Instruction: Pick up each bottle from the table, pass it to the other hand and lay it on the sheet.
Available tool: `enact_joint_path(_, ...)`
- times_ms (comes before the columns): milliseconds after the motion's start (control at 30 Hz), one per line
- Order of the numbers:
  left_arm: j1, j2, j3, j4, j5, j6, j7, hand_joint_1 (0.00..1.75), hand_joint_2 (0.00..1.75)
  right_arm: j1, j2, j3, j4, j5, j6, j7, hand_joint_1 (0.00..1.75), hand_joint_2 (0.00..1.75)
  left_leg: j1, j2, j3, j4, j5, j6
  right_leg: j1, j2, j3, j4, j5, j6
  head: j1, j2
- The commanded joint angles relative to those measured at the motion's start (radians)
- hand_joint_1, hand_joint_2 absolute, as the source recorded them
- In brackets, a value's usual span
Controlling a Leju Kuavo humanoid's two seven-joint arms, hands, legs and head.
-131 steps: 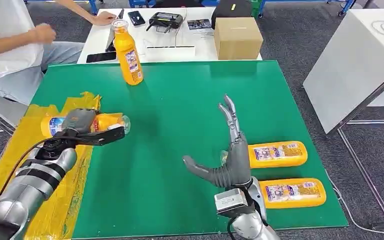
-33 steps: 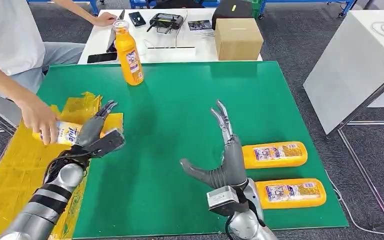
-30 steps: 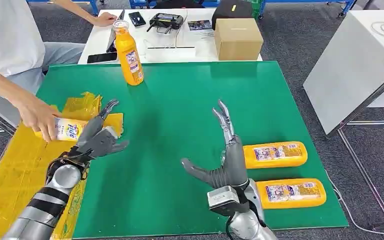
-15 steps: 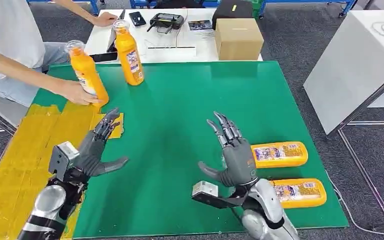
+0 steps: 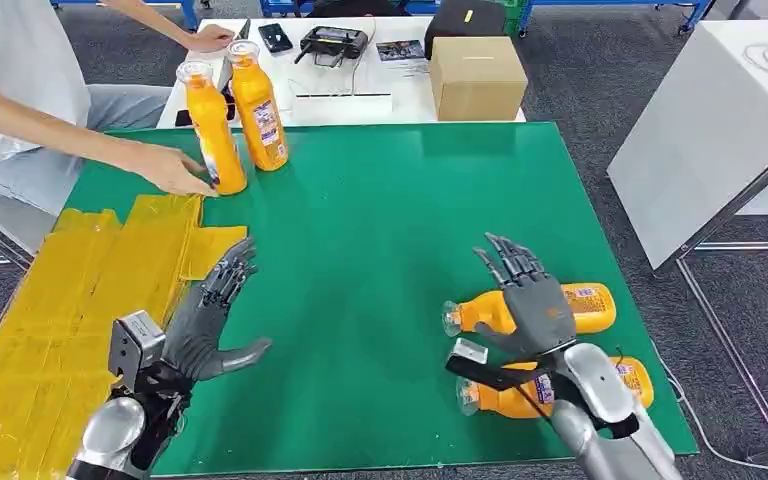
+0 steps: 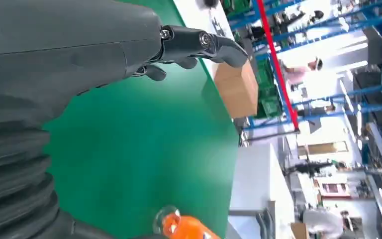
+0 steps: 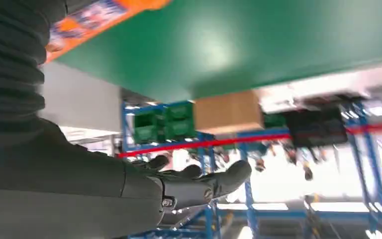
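The right hand (image 5: 528, 305), fingers spread and holding nothing, hovered directly over the farther bottle, which lay lengthwise across the green mat (image 5: 380, 230), cap toward the empty, open left hand (image 5: 200, 325).

Head looks down; wrists skim green table (image 5: 380, 220).

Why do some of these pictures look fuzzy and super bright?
Right wrist view: the background behind the right robot hand is blown out by white light, and the bottle is blurred. Left wrist view: the far hall is washed out. Head view: sharp and evenly lit, with faint glare on the green mat.
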Motion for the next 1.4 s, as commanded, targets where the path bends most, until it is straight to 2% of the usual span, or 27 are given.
enact_joint_path(33,-0.048,-0.016,-0.048,0.083,0.002,0.004,-0.007,0.00,1.75,-0.152,-0.144,-0.043,0.214,-0.092,0.138,-0.082,0.00,1.75,0.000,0.001,0.003,0.000,-0.001,0.000,0.000,0.001,0.004,-0.002,0.000,0.000,0.000,0.000)
enact_joint_path(367,-0.078,-0.015,-0.045,0.112,0.029,0.002,-0.021,0.00,1.75,-0.246,-0.200,0.007,0.336,-0.138,0.241,-0.113,0.00,1.75,0.000,0.000,0.002,0.000,0.000,0.000,0.000,0.000,0.002,-0.001,0.000,0.000,0.000,0.000)
enact_joint_path(567,-0.086,-0.013,-0.053,0.109,0.039,-0.004,-0.023,0.00,1.75,-0.304,-0.194,0.069,0.435,-0.146,0.264,-0.126,0.00,1.75,0.000,0.001,0.003,0.000,-0.001,0.000,0.001,0.002,0.003,-0.002,0.001,0.000,0.000,0.000)
enact_joint_path(1033,-0.101,-0.008,-0.062,0.116,0.047,-0.008,-0.025,0.00,1.75,-0.351,-0.192,0.142,0.520,-0.177,0.305,-0.146,0.00,1.75,0.001,0.000,0.004,0.000,-0.001,-0.001,0.001,0.001,0.004,-0.002,0.000,-0.001,0.000,0.000)
enact_joint_path(1400,-0.135,-0.001,-0.085,0.155,0.067,-0.009,-0.032,0.00,1.75,-0.452,-0.208,0.277,0.688,-0.250,0.419,-0.185,0.00,1.75,0.000,0.000,0.005,0.000,0.000,0.000,0.000,0.001,0.005,-0.001,0.001,0.000,0.000,0.000)
